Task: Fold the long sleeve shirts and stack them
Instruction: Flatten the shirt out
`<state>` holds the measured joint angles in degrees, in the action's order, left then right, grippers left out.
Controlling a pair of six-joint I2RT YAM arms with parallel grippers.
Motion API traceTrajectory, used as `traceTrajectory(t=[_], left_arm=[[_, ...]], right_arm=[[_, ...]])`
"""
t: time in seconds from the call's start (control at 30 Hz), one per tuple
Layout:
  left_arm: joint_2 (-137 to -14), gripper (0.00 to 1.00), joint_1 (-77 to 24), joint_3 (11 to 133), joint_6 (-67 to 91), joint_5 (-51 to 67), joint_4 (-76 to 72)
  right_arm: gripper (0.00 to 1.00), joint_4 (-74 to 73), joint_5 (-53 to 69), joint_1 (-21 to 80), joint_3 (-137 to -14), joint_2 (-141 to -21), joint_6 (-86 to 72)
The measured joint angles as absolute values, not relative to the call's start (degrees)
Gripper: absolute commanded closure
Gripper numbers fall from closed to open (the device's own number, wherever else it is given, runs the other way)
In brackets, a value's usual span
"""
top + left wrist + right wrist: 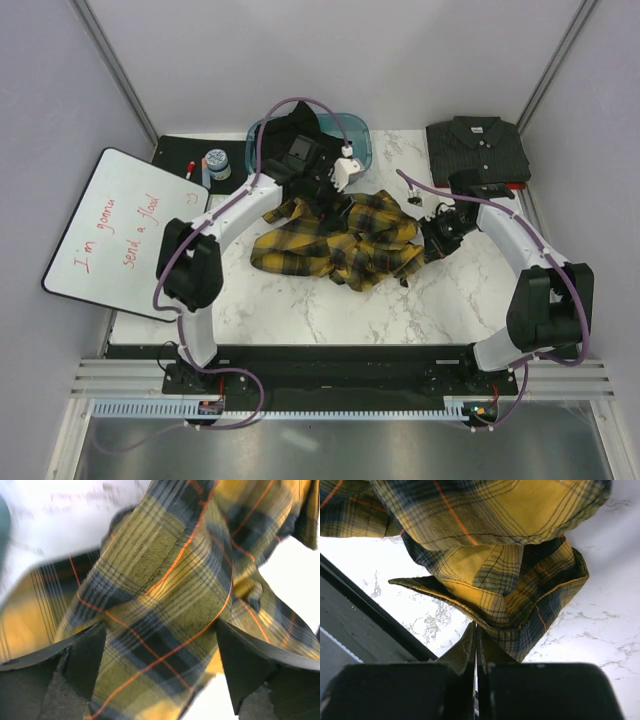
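The yellow-and-black plaid shirt (pixel 340 240) lies crumpled in the middle of the marble table. My left gripper (pixel 335 195) is over its far edge. In the left wrist view its jaws stand wide open (pixel 160 650) with plaid cloth (pixel 165 595) between them. My right gripper (pixel 432 238) is at the shirt's right edge, shut (pixel 476 628) on the hem of the plaid shirt (pixel 510 580), which draws to a point at the tips. The dark charcoal shirt (pixel 478 148) lies folded at the back right. The black shirt (pixel 298 130) hangs out of a bin.
A teal bin (pixel 358 135) stands at the back centre. A whiteboard (pixel 120 230) with red writing lies on the left, with a small jar (pixel 216 163) and a marker (pixel 189 168) behind it. Bare marble (pixel 300 310) shows at the front.
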<state>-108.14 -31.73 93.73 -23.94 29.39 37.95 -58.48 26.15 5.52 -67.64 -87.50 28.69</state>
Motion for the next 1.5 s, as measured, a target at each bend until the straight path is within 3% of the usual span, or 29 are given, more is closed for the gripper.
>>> traceTrajectory(t=[0.03, 0.1, 0.13, 0.2, 0.37, 0.57, 0.6, 0.63, 0.67, 0.7, 0.73, 0.77, 0.87, 0.9, 1.03, 1.17, 1.27, 1.3, 1.33, 1.37, 1.4, 1.43, 1.5], left_arm=[[-109.8, 0.42, -32.45, 95.61, -23.94, 28.93, 37.91], [-112.2, 0.65, -33.45, 98.96, -23.64, 28.29, 37.54], [-112.84, 0.88, -33.71, 100.01, -23.38, 27.92, 37.5], [-112.92, 0.98, -33.89, 101.27, -22.72, 27.4, 37.6], [-107.0, 0.98, -27.99, 98.74, -21.96, 27.81, 37.69], [-88.03, 0.98, -10.39, 87.33, -23.53, 27.64, 39.35], [-84.79, 0.94, -8.78, 84.6, -23.92, 27.05, 39.51], [-81.95, 0.62, -7.88, 82.02, -24.23, 26.89, 40.16], [-79.96, 0.44, -7.57, 79.77, -24.64, 27.11, 40.99], [-79.02, 0.31, -7.64, 78.37, -25.3, 27.51, 41.6], [-78.67, 0.3, -8.03, 77.17, -25.3, 28.49, 42.37], [-79.07, 0.29, -9.02, 76.55, -24.91, 29.02, 42.83], [-82.74, 0.27, -16.19, 77.32, -24.01, 27.99, 42.02], [-84.97, 0.23, -20.08, 78.94, -23.88, 26.89, 41.45], [-97.14, 0.21, -33.5, 89.41, -23.83, 22.28, 39.05], [-107.81, 0.23, -40.69, 98.45, -24.97, 15.81, 37.32], [-113.47, 0.29, -43.16, 102.28, -26.61, 10.33, 37.3], [-114.59, 0.39, -43.48, 102.61, -27.11, 8.86, 37.32], [-115.15, 0.46, -43.55, 102.65, -27.64, 7.51, 37.47], [-115.61, 0.52, -43.64, 102.65, -28.34, 6.15, 37.74], [-115.72, 0.65, -43.57, 102.65, -29.02, 4.84, 37.8], [-115.72, 0.71, -43.42, 102.65, -29.71, 3.6, 37.91], [-115.57, 0.81, -43.09, 102.67, -30.52, 1.89, 37.74]], right_arm=[[1.0, -58.24, 25.8, 5.37, -67.66, -87.5, 28.67], [1.0, -57.67, 25.19, 4.36, -67.88, -87.57, 28.62], [1.0, -57.65, 24.73, 3.66, -68.27, -87.72, 28.62], [1.0, -57.34, 23.57, 1.72, -69.49, -88.03, 28.71], [1.0, -56.69, 21.5, -4.21, -71.24, -88.07, 30.44], [1.0, -56.86, 19.55, -11.35, -71.33, -88.12, 34.57], [0.96, -57.1, 19.57, -11.99, -71.4, -88.2, 35.11], [0.87, -57.6, 19.75, -12.36, -71.55, -88.33, 35.7], [0.64, -58.3, 20.14, -12.45, -71.9, -88.53, 36.07], [0.55, -58.96, 20.71, -12.43, -72.38, -88.71, 36.18], [0.49, -59.94, 22.06, -12.38, -73.23, -89.06, 36.23], [0.35, -60.8, 23.73, -12.29, -74.22, -89.34, 36.32], [0.16, -62.15, 28.34, -11.64, -76.82, -89.82, 35.09], [0.14, -62.11, 29.76, -11.2, -77.41, -89.89, 34.44], [0.13, -61.12, 32.97, -8.12, -77.95, -90.48, 31.27], [0.17, -59.2, 33.61, -4.62, -77.71, -91.96, 28.18], [0.26, -56.8, 32.97, -2.17, -75.81, -92.62, 26.35], [0.32, -56.18, 32.6, -1.65, -75.22, -92.9, 26.0], [0.45, -55.51, 32.05, -1.08, -74.48, -93.41, 25.56], [0.5, -54.83, 31.57, -0.75, -73.87, -94.0, 25.21], [0.55, -54.3, 31.03, -0.56, -73.45, -94.59, 25.08], [0.65, -53.8, 30.44, -0.47, -72.99, -95.35, 24.73], [0.74, -52.82, 29.26, -0.49, -72.05, -96.68, 24.49]])
